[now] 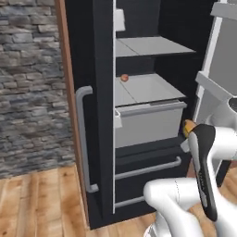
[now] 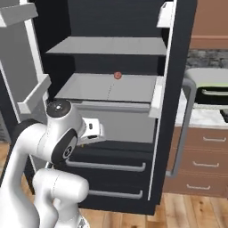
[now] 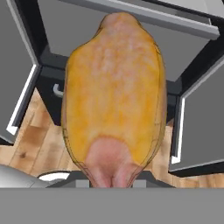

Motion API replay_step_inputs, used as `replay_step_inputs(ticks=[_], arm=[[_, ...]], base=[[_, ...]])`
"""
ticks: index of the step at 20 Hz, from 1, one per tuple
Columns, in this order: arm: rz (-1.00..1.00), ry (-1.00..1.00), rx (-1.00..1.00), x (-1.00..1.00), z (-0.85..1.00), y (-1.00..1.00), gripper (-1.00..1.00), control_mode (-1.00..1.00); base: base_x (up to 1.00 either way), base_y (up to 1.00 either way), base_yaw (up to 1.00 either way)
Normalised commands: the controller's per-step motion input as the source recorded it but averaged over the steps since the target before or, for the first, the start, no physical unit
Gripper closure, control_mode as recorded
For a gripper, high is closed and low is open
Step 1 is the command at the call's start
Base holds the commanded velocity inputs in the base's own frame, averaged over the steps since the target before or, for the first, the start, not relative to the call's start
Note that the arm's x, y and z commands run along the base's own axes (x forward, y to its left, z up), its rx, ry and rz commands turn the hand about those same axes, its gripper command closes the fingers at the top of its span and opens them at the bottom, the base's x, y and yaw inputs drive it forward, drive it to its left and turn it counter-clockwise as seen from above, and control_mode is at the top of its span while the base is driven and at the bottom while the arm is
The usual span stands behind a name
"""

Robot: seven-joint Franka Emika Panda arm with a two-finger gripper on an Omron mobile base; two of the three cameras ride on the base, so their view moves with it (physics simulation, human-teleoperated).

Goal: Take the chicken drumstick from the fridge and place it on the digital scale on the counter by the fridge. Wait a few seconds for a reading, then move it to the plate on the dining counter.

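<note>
The chicken drumstick (image 3: 114,94), golden-brown with a paler pink end, sits right in front of the hand camera. My gripper (image 3: 112,183) is shut on that pale end. In the left base view a small orange piece of the drumstick (image 1: 188,126) shows at the tip of my hand, just in front of the open fridge (image 1: 99,115), level with its grey drawer. The fridge (image 2: 176,67) stands with both doors swung open. The marble counter (image 2: 202,118) with brown drawers lies to the right of the fridge.
A small reddish round item (image 1: 124,77) rests on the middle fridge shelf (image 2: 111,87). The open right door with its grey bar handle (image 2: 186,120) stands between my arm and the counter. A grey appliance (image 2: 209,84) sits on the counter. Wooden floor lies below.
</note>
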Motion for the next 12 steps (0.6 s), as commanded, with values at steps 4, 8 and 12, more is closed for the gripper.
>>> replay_step_inputs(ticks=[4,8,12], arm=[[0.0,0.0,0.0,0.0,0.0,0.0,1.0,1.0],[0.0,0.0,0.0,0.0,0.0,0.0,1.0,1.0],[0.0,0.0,0.0,0.0,0.0,0.0,1.0,1.0]], base=[[-0.18,-0.19,-0.69],[-0.08,-0.01,-0.77],[-0.87,0.26,-0.49]])
